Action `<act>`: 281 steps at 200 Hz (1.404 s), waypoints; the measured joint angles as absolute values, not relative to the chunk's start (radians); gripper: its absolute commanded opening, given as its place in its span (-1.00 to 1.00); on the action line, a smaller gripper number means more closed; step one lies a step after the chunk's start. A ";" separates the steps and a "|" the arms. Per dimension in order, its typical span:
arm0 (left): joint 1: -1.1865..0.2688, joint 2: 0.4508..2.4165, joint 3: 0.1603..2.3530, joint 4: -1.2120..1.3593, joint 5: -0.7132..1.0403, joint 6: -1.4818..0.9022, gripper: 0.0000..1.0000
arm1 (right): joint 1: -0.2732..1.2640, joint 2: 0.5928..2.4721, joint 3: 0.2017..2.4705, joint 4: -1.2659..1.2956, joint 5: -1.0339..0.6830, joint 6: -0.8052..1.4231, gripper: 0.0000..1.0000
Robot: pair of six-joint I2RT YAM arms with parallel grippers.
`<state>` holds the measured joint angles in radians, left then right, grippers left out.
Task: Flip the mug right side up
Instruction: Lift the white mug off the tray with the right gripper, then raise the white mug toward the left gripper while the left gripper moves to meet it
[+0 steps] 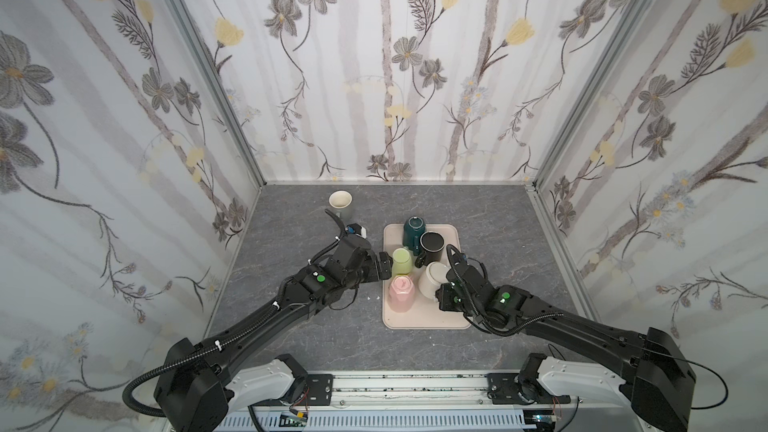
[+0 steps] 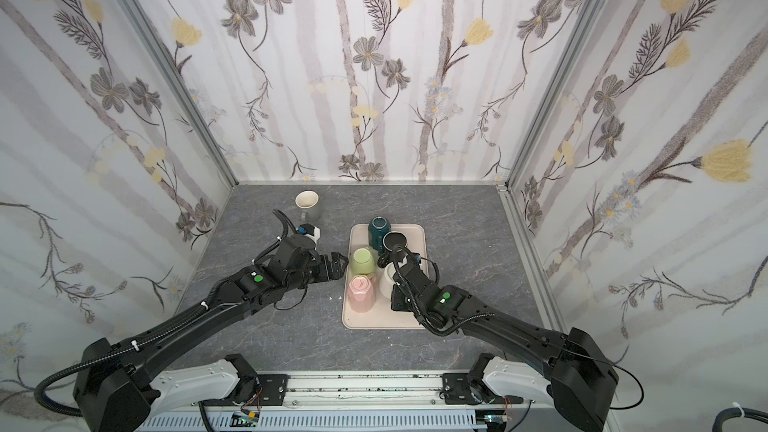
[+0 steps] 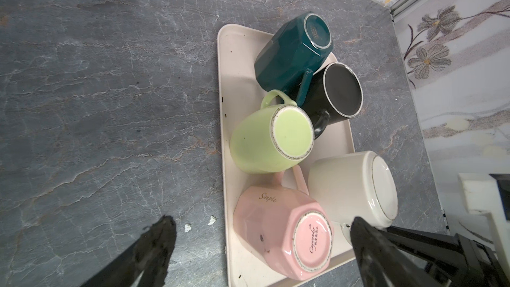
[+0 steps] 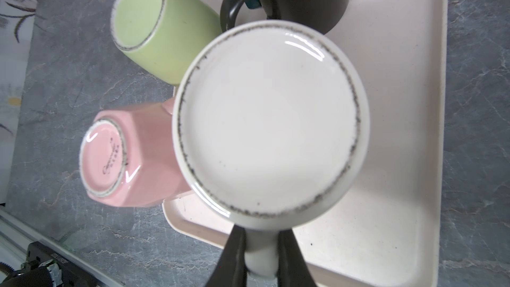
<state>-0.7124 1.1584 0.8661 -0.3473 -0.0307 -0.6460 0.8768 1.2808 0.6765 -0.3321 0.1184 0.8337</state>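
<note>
A white mug (image 4: 270,117) stands base up at the near right of the beige tray (image 1: 415,317), seen in both top views (image 1: 432,280) (image 2: 388,280). My right gripper (image 4: 260,241) is shut on the white mug's handle, one finger on each side of it. My left gripper (image 3: 262,222) is open at the tray's left edge, next to the green mug (image 1: 402,261) in a top view. In the left wrist view its fingers are apart and hold nothing.
Green, pink (image 1: 400,292), teal (image 1: 413,229) and black (image 1: 432,245) mugs also stand base up on the tray, close together. A grey mug (image 1: 340,203) stands upright at the back left of the table. Walls close in three sides.
</note>
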 measured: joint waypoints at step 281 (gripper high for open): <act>-0.725 1.150 0.820 -0.120 0.151 -0.736 1.00 | 0.716 1.264 0.836 -0.091 -0.114 0.769 -0.76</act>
